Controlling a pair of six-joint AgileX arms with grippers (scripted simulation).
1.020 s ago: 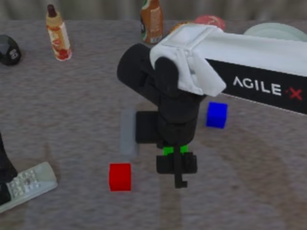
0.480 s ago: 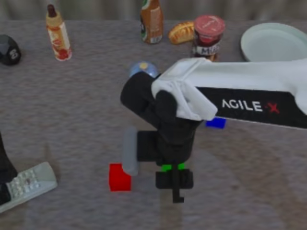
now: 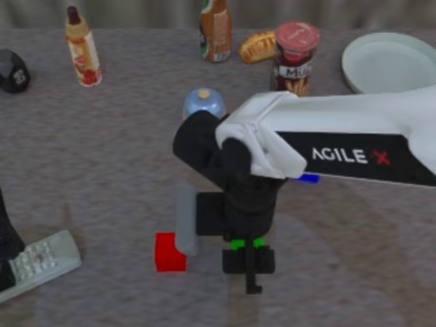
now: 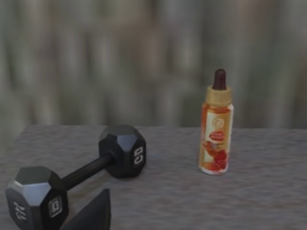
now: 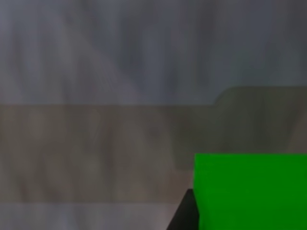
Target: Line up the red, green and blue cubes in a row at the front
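My right gripper (image 3: 247,251) is shut on the green cube (image 3: 238,242), low over the front middle of the table. The cube fills one corner of the right wrist view (image 5: 249,191), beside a dark finger (image 5: 184,213). Just left of it the red cube (image 3: 167,255) rests on the table, partly behind the grey camera block. Only a thin strip of the blue cube (image 3: 308,178) shows under the right arm. My left arm (image 3: 7,238) stays parked at the left edge, and one dark finger (image 4: 93,213) shows far to the side in its wrist view.
A remote (image 3: 41,262) lies front left. A domed blue bell (image 3: 203,102) stands behind the right wrist. Along the back are a dumbbell (image 3: 12,70), sauce bottle (image 3: 83,48), brown bottle (image 3: 215,30), bread roll (image 3: 257,46), red-lidded can (image 3: 295,51) and pale plate (image 3: 388,61).
My right arm has carried the green cube toward the front, closer to the red cube. The bell and can came into view and the blue cube became mostly covered.
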